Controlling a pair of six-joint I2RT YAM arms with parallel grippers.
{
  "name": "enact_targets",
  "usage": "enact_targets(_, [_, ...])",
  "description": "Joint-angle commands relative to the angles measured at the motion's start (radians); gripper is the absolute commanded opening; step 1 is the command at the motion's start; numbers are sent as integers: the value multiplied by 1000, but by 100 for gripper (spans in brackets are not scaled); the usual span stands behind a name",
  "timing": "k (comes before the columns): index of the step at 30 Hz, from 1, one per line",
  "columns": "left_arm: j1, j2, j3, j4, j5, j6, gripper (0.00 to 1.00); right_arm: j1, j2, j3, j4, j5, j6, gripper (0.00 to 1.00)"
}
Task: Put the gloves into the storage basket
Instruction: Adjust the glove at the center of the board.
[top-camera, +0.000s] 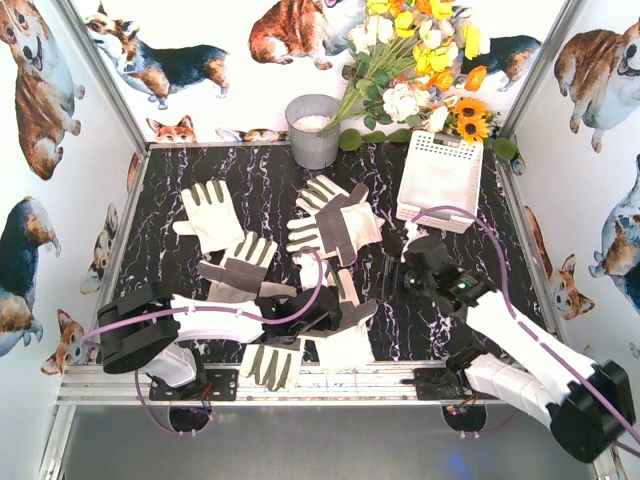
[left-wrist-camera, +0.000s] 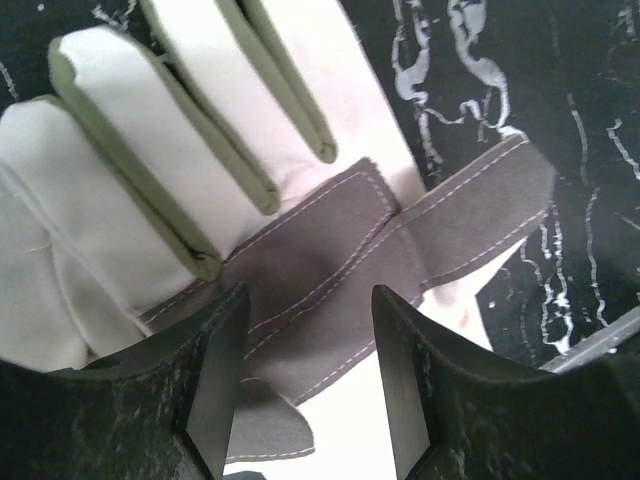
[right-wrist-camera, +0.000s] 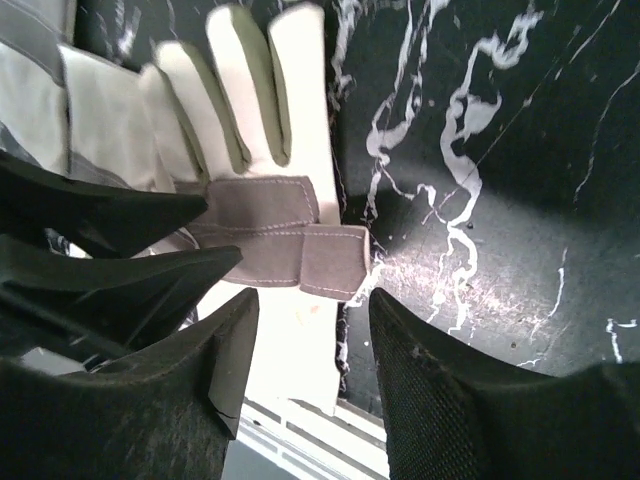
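No gloves (top-camera: 212, 215) are in the basket (top-camera: 440, 178) at one o'clock yet. My left gripper (left-wrist-camera: 310, 330) and right gripper (right-wrist-camera: 312, 325) are both spread wide above gloves.

gloves (top-camera: 335, 225) spread centre, storage basket (top-camera: 440, 172) back right

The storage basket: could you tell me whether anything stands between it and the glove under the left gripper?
Likely yes: the right gripper sits on the straight line from that glove to the storage basket.
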Motion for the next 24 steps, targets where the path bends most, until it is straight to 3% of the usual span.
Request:
enact_targets(1, [-7,16,46,-14,-20,-3,47,2,66,-35,76,-74,25,51])
enact_targets(5, [-9,27,32,-11,-23,-25,47,2,117,-59,89,-40,21,54])
enact_targets(14, [-12,44,18,-4,-23,-44,46,3,197,-97,222,-121,61,55])
enact_targets(21, [-13,82,22,7,-21,-52,46,3,292,-113,300,-146,75,41])
enact_targets(24, [-12,87,17,-1,-27,-53,46,3,303,-121,294,-106,77,22])
